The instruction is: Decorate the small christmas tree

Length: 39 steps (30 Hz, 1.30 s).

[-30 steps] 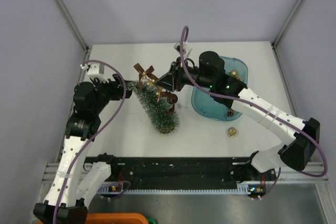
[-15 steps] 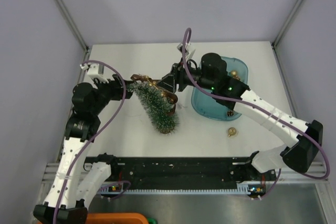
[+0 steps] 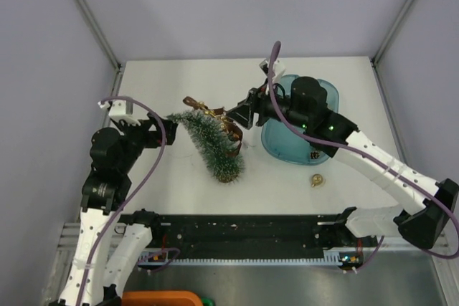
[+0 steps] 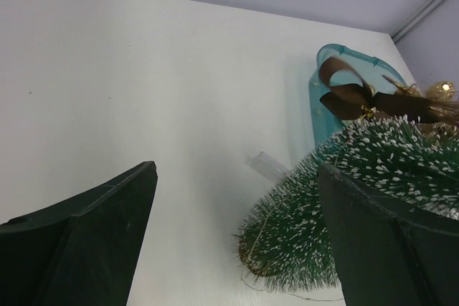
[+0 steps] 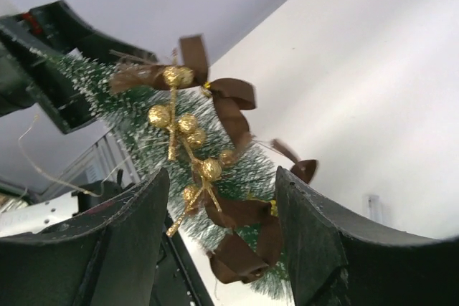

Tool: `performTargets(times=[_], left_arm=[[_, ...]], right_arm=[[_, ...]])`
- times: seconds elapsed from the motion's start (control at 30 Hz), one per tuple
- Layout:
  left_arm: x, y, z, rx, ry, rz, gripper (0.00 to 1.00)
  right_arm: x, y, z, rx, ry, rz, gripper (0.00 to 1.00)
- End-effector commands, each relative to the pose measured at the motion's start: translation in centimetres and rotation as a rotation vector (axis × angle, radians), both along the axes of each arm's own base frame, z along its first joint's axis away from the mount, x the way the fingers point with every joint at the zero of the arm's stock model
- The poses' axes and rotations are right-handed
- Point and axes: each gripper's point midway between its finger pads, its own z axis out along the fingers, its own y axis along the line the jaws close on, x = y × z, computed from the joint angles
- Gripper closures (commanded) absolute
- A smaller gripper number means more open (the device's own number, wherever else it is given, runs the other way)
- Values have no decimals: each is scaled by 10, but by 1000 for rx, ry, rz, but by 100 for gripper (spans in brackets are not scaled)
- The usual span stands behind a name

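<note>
The small christmas tree (image 3: 211,145) leans left on its brown base, tip toward my left gripper (image 3: 159,134). Brown ribbon bows (image 3: 231,130) and a gold berry sprig (image 5: 179,123) hang on it. My left gripper (image 4: 237,170) is open and empty, just left of the tip; the tree (image 4: 358,198) sits beyond its right finger. My right gripper (image 3: 240,115) is open just right of the tree. In the right wrist view the ribbon (image 5: 237,112) and tree (image 5: 244,170) show between its (image 5: 222,177) spread fingers, which do not touch them.
A translucent blue tray (image 3: 276,145) lies right of the tree under the right arm, with a gold ornament (image 3: 315,154) in it. Another gold ornament (image 3: 316,180) lies on the table in front of the tray. A small clear tube (image 4: 269,165) lies right of the tree.
The tree still leans left with the ribbon and sprig left on it. My right gripper has drawn back to the right, and my left arm has pulled back to the left.
</note>
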Motion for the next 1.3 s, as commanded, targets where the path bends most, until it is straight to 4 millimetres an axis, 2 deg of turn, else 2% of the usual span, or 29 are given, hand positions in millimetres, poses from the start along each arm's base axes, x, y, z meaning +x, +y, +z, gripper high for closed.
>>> performTargets(times=[0.0,0.23,0.4,0.47,0.57,0.63,0.67,0.83,0.93,1.07,1.13,1.23,1.27], left_arm=[[-7,16,9,40,-22,72,1],[-17,26,4,76,-3,110,1],[-21,36,6,111,1,154,1],[-22,38,8,141,-4,152,1],[-21,51,11,203,-1,207,1],[-21,57,14,250,1,223,1],[-20,60,16,269,4,235,1],[-16,75,36,369,14,278,1],[-17,68,36,455,44,192,1],[-19,63,39,457,61,158,1],[-18,62,35,447,74,155,1],[-17,57,27,424,98,134,1],[-17,56,23,424,107,124,1]], right_arm=[[13,-26,17,21,-45,-93,39],[37,-63,21,11,-56,-246,36],[46,-85,20,-9,-65,-343,31],[48,-91,18,-18,-63,-368,26],[50,-99,13,-36,-54,-397,21],[51,-104,8,-44,-44,-412,10],[52,-107,6,-50,-38,-421,1],[57,-120,-8,-75,-8,-470,1],[60,-131,-15,-73,14,-502,1],[71,-157,-28,-89,48,-610,1],[77,-172,-41,-131,68,-679,1],[91,-203,-76,-230,147,-804,1],[96,-218,-93,-269,195,-859,1]])
